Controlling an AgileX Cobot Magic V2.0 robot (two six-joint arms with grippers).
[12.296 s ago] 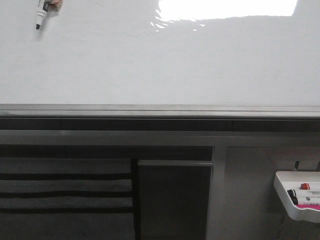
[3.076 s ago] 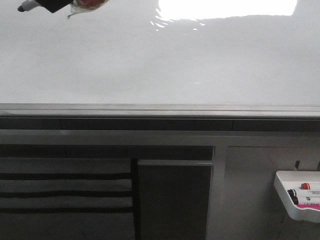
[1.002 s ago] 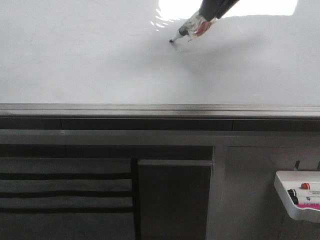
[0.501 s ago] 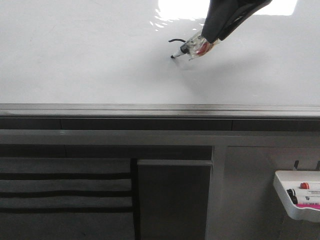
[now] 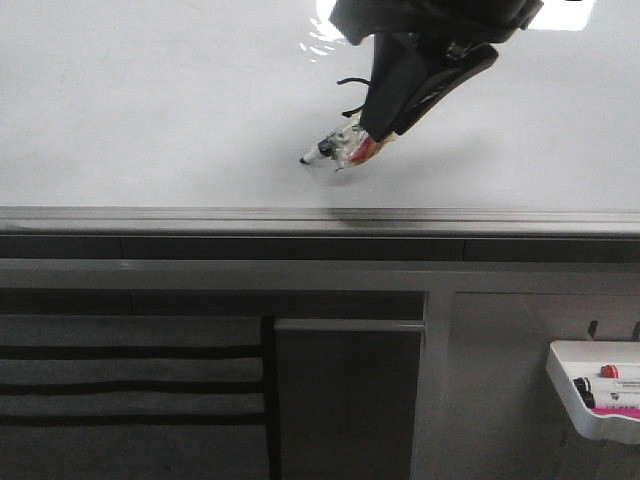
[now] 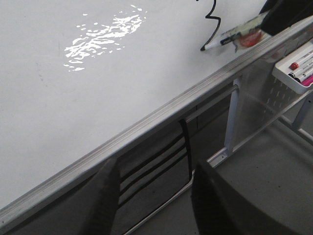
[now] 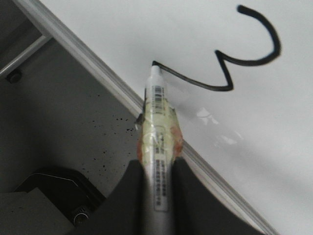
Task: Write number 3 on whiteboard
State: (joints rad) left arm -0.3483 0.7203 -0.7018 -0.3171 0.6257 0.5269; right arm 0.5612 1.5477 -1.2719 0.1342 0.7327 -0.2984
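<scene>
Here the right hand (image 7: 156,186) grips a marker (image 7: 157,122), tip near the whiteboard (image 5: 150,110) rail (image 5: 200,215).

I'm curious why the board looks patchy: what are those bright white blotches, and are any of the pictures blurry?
Front view: a lamp's glare on the glossy whiteboard, and a soft shadow under the marker. Left wrist view: the same kind of glare, broken into speckles; its own fingers are dark and soft. Right wrist view: the number 3 is slightly blurred, and the fingers are out of focus.
</scene>
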